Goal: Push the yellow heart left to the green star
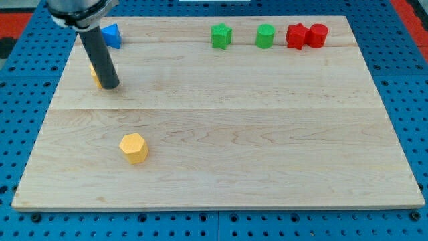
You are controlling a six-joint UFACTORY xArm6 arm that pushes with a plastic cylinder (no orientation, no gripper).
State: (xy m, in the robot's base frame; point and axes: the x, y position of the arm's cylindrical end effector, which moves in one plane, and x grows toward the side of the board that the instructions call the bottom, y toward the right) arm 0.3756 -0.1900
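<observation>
Beside my tip (112, 87), one yellow block (95, 77)

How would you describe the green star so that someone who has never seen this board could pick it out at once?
Start at the wooden board and follow the row of blocks along its top edge. Near the middle of that edge sit two green blocks side by side, apart from each other. The green star is the one to the view's left, with pointed, notched sides, whereas the green block beside it looks rounded.
</observation>
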